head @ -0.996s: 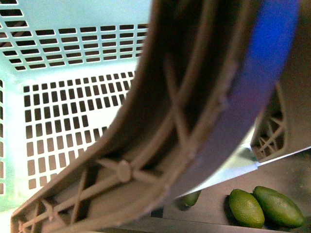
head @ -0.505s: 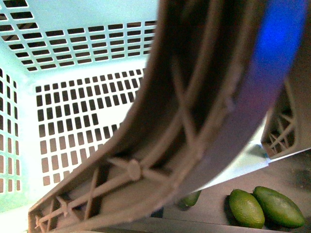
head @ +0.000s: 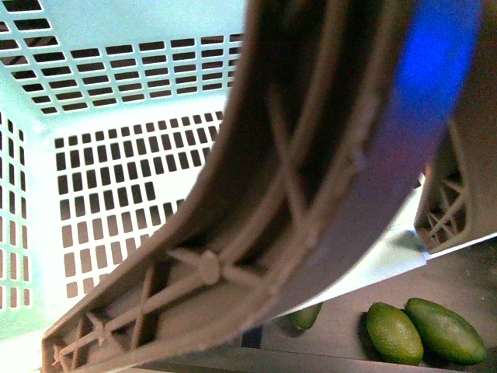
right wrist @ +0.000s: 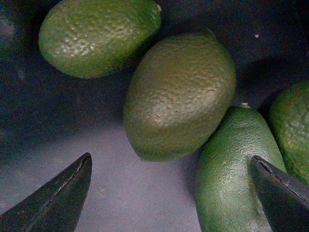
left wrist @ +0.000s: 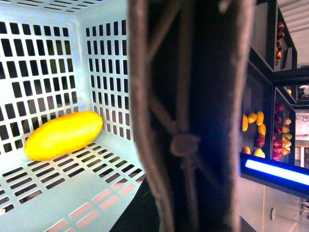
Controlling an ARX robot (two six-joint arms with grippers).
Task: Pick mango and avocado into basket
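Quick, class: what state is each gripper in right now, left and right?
Left gripper: closed on the basket's handle, holding it.
Right gripper: open, holding nothing.

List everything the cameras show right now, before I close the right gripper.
basket: one, light turquoise, slotted, filling the front and left wrist views
handle: one, brown-grey, ribbed, across the basket
mango: one, yellow, lying on the basket base against a wall
avocado: one, plump dull green, on a dark surface
brighter green fruits: at least three, pebbly, beside the avocado
shelf fruit: several, red and yellow, distant shelves
right gripper: open, dark, above the avocado
left gripper: partly in view, at the basket's handle
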